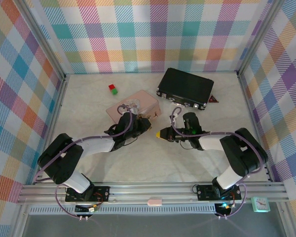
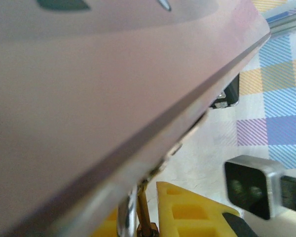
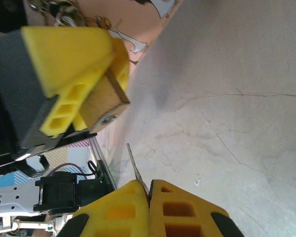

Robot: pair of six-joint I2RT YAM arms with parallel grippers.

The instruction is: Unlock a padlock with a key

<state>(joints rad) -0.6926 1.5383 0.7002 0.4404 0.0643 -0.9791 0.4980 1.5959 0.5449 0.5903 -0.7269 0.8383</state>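
Right gripper point(image 3: 149, 185): jaws clenched on one key point(image 3: 134, 165). The thin blade projects from between the yellow fingertips and points toward the padlock, with a clear gap between them.

Left gripper point(image 1: 144, 124): jaws clamped on one brass padlock point(image 3: 106, 106), held off the table point(image 1: 89, 111) just beside the near right corner of the pink box point(image 1: 138, 104). The two grippers face each other, near but apart.

Also on the table:
- One pink box, behind the left gripper.
- One black case point(image 1: 185, 87), behind the right gripper.
- Two cubes, one red point(image 1: 111, 87) and one green point(image 1: 114, 91), touching, near the box's far left edge.

Bare table lies between the grippers and the arm bases, and at far left.
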